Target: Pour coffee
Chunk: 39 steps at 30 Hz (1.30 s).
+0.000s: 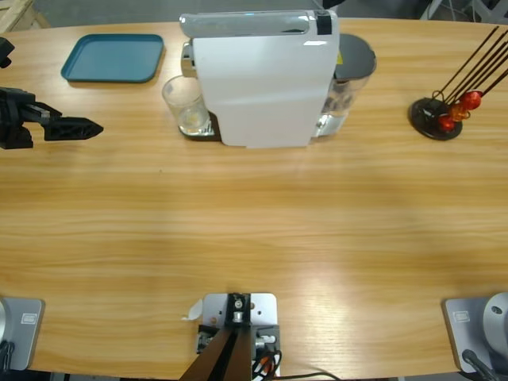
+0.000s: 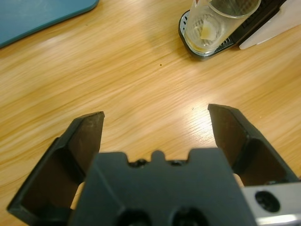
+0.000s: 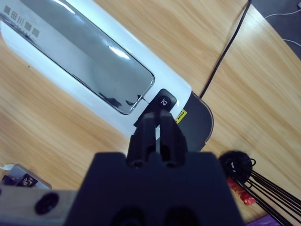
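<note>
So far, I judge the job barely begun. Starting with the biggest thing: the bench (image 1: 254, 230) carries a white coffee machine (image 1: 262, 79) near its far edge, and under the machine's spout end a clear glass (image 1: 184, 103) stands on the drip tray (image 2: 197, 47). From above the glass looks nearly empty. I cannot make out any dark coffee in it; my left wrist view shows only a pale yellowish trace at the bottom, so as I read it the brewing is still to come, and any moving or pouring of the glass after that.

My right gripper (image 3: 159, 123) has its fingers pressed together and aimed at the black button (image 3: 163, 100) on the machine's top, just above it or touching; I cannot tell which. I take that as the press that starts the brew.

My left gripper (image 1: 79, 126) waits at the bench's left side, well apart from the glass, its fingers (image 2: 87, 134) spread wide with nothing between them and pointed toward the glass.

The overhead view hides most of the right gripper; its wrist view shows the button, the mirrored lid panel and the power cable (image 3: 225, 52). Only the overhead view shows the blue tray (image 1: 113, 57) whole; it and the right wrist view both show the stand of red beads on black sticks (image 1: 444, 111) at the right.
</note>
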{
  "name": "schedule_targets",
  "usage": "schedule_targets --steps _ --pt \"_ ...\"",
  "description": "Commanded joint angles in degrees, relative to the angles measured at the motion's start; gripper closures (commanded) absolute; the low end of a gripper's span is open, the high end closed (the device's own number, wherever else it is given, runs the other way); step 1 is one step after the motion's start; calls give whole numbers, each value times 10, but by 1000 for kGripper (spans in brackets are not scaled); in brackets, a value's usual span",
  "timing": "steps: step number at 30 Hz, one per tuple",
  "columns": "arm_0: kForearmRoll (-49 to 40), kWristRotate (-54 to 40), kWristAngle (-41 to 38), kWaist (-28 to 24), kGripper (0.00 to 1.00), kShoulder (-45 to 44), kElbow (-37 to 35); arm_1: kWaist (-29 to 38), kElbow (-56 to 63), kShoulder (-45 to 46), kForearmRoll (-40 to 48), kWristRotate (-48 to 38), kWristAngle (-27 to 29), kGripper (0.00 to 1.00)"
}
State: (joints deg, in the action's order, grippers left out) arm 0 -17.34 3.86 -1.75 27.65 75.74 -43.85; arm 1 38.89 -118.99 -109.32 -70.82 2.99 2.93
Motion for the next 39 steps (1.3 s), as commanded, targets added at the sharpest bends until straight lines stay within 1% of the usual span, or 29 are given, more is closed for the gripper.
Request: schedule_targets --steps 1,17,27,39 --pt "7 -6 -11 7 36 18 17 5 -5 -42 3 -6 -8 1000" --pt "7 -7 -13 7 36 18 17 -11 -6 -42 2 2 11 1000" --pt "7 -7 -15 7 36 16 17 -14 -1 -38 1 4 12 1000" --pt "6 -7 -15 7 36 16 17 -14 49 -24 20 -1 8 1000"
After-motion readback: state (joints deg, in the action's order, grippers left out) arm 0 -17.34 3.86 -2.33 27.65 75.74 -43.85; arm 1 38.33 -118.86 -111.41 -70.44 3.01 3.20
